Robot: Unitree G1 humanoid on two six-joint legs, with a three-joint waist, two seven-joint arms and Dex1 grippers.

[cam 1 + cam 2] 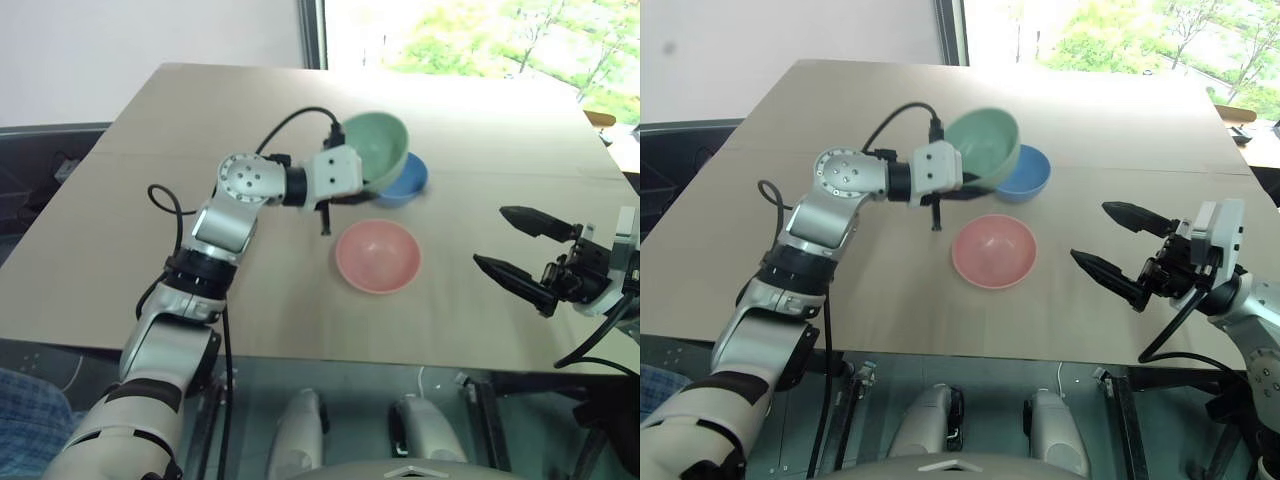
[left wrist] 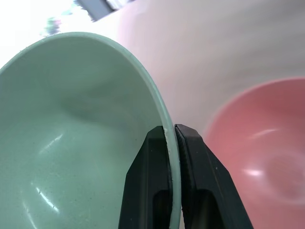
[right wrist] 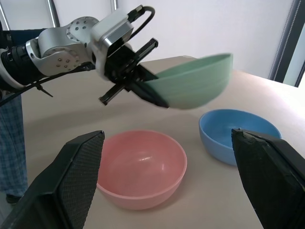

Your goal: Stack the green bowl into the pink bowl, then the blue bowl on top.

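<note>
On the table, placed against the pink bowl, largest thing first:

Table (image 1: 120,250): pale tan top carrying the pink bowl and the blue one; a bright window lies past its far edge.

Left gripper (image 2: 170,132): raised above the table just beyond the pink bowl's far left rim, its two black fingers (image 2: 147,176) pinching the green bowl's rim, one finger inside the wall and one outside.

Right gripper (image 1: 510,245): well to the right of the pink bowl, clear of the tabletop, jaws spread wide with nothing between them (the pink bowl and the blue one sit between its fingers in the right wrist view).

Pink bowl (image 1: 377,256): upright on the table, near its front middle, mouth up.

Green bowl (image 1: 380,145): off the table, tilted, hanging above and behind the pink bowl, partly over the blue bowl.

Blue bowl (image 1: 408,180): upright on the table just behind the pink bowl, a little to its right, apart from it.
</note>
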